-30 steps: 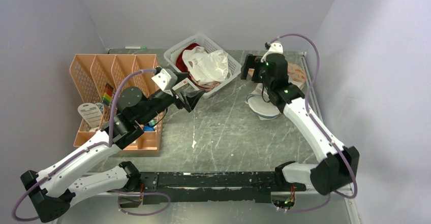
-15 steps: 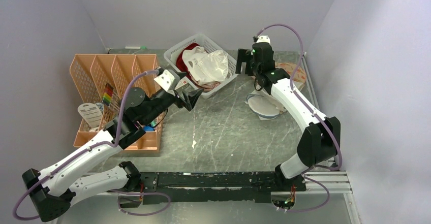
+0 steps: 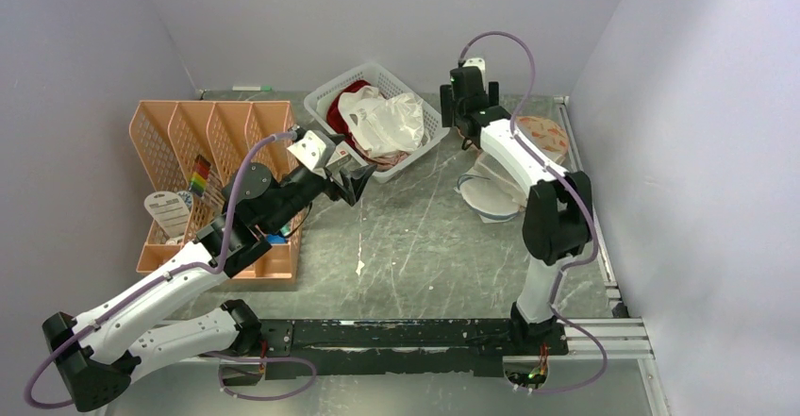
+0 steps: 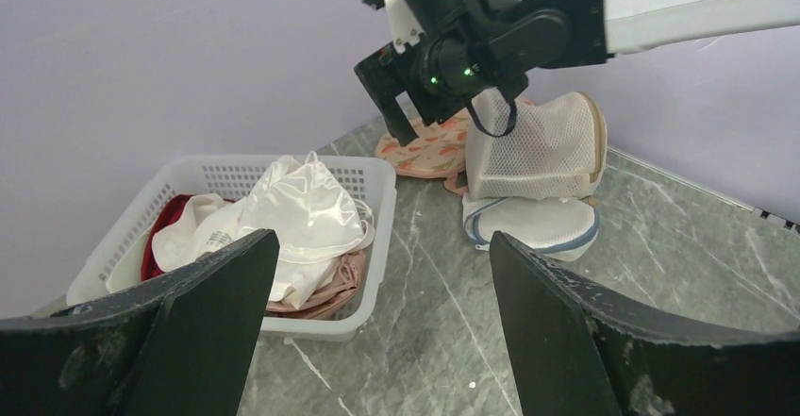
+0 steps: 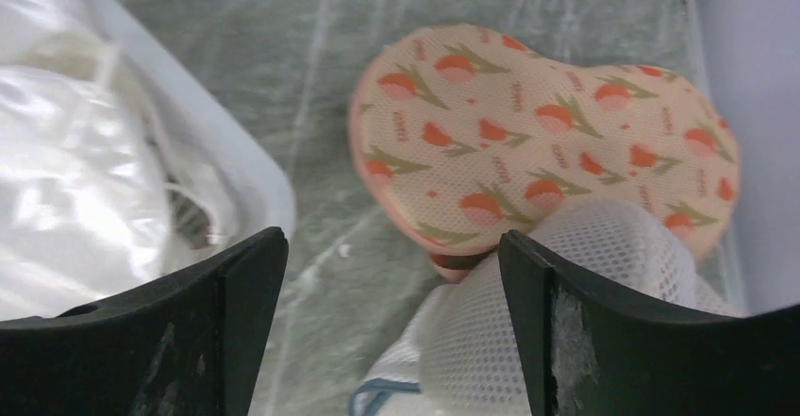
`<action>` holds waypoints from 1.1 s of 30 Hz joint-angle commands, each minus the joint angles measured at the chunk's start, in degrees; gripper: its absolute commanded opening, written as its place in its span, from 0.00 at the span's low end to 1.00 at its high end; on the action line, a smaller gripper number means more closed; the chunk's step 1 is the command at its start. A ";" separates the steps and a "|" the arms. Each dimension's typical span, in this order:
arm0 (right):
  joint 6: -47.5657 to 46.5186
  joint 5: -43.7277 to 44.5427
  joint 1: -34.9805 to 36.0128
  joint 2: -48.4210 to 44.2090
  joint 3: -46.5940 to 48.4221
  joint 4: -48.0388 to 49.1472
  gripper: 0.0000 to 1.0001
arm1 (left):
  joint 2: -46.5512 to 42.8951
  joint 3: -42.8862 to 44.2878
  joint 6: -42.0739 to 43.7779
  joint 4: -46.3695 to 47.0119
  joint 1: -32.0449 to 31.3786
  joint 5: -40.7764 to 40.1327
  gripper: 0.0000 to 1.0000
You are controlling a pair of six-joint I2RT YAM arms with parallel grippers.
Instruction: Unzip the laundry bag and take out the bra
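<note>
The laundry bag (image 5: 547, 142) is a peach, leaf-printed, two-lobed case lying flat at the far right of the table (image 3: 540, 133), partly under a white mesh cylinder (image 4: 538, 147). It looks closed, and the bra is hidden from view. My right gripper (image 5: 391, 241) hangs open and empty over bare table between the basket and the bag's left lobe (image 4: 429, 147); in the top view it is at the far edge (image 3: 460, 124). My left gripper (image 4: 382, 241) is open and empty, high over mid-table (image 3: 358, 185), facing the basket and the bag from a distance.
A white basket (image 3: 340, 78) at the back holds white cloth, a dark red garment and pink fabric (image 4: 325, 284). A round white mesh disc (image 3: 491, 204) lies under the mesh cylinder. An orange slotted organizer (image 3: 217, 152) stands at the left. Walls close in behind and on the right.
The right arm has swung left, lowering and turning its gripper beside the printed bag. The left arm has barely moved.
</note>
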 commanded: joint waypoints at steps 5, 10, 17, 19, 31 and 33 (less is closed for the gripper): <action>-12.03 7.38 -0.16 8.58 5.31 -10.36 0.70 | -0.01 -0.48 0.40 2.46 -0.39 -0.13 0.94; -15.99 10.52 0.03 12.48 3.10 -8.56 0.66 | 0.52 -0.51 0.33 2.47 -0.41 0.08 0.94; -22.54 12.96 0.18 16.92 1.41 1.64 0.65 | 1.09 -0.65 0.45 2.60 -0.38 -0.10 0.94; -23.57 14.22 0.29 17.51 0.79 5.05 0.64 | 1.15 -0.71 0.53 2.65 -0.35 -0.37 0.94; -24.32 11.12 0.20 19.38 -3.19 12.77 0.63 | 1.37 -0.80 0.60 2.68 -0.38 -0.32 0.94; -22.97 10.41 -0.05 19.86 -2.99 11.58 0.64 | 1.47 -0.70 0.44 2.69 -0.34 0.22 0.94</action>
